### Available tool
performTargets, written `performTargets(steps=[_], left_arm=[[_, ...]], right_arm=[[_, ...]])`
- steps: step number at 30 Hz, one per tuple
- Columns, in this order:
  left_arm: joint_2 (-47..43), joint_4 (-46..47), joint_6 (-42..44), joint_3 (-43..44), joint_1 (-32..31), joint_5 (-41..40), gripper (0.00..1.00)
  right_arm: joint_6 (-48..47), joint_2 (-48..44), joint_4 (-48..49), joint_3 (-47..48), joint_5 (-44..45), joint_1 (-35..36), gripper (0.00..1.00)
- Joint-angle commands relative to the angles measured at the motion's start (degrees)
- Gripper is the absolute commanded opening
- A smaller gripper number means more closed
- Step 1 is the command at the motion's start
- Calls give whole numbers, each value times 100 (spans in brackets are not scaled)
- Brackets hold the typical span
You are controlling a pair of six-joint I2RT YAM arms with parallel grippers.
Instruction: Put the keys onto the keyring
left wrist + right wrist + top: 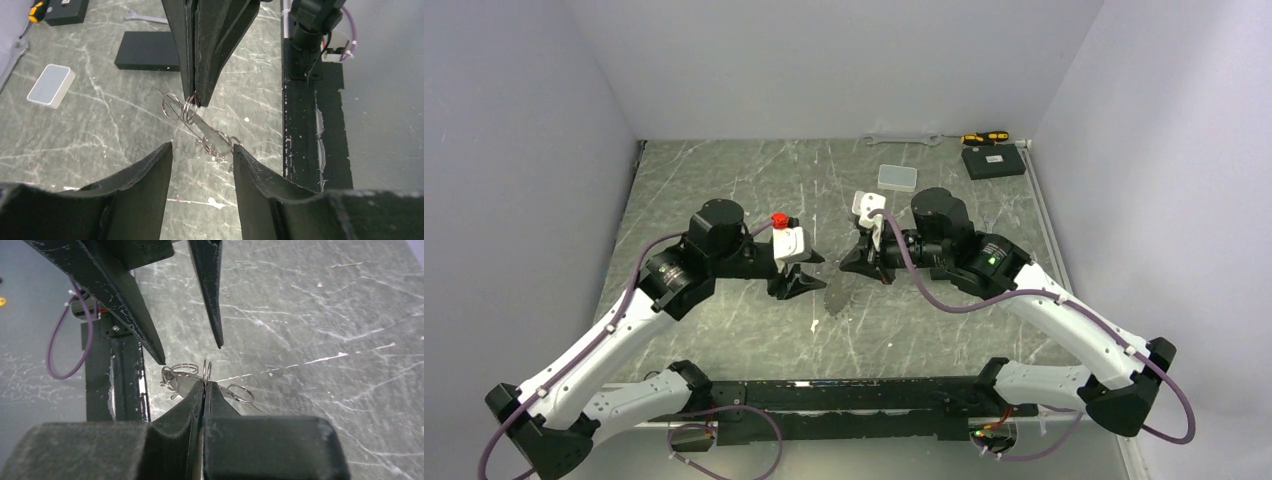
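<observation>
Silvery keyring (202,127) | long axis diagonal, crosswise to the right tool (204,386) | its fingers closed tight, pinching one wire loop | left tool (201,149) spread wide, empty, facing it above the bench (100,142)

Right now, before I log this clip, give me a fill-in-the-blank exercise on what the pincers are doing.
1. The right pincer is ___ on the keyring.
2. The left pincer, facing it, is ___ and holds nothing.
3. In the top view, the clear box lies on the table nearer the ___ arm.

Missing words: shut; open; right.
</observation>
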Motion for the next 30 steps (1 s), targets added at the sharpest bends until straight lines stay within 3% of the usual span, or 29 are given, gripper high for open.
performTargets(steps=[1, 10, 13, 24, 30], left_arm=[[58, 205, 252, 201, -5, 712, 52], [156, 299, 238, 161, -5, 616, 40], [154, 387, 202, 102, 0, 682, 30], [236, 481, 139, 98, -4, 817, 24], [225, 608, 52, 1, -5, 878, 14]], right_arm=[[-169, -39, 145, 2, -528, 40, 0], [-224, 129, 104, 17, -716, 40, 0], [-227, 143, 94, 31, -775, 42, 0], [-271, 193, 28, 75, -906, 84, 0], [-314, 235, -3, 103, -1024, 109, 0]])
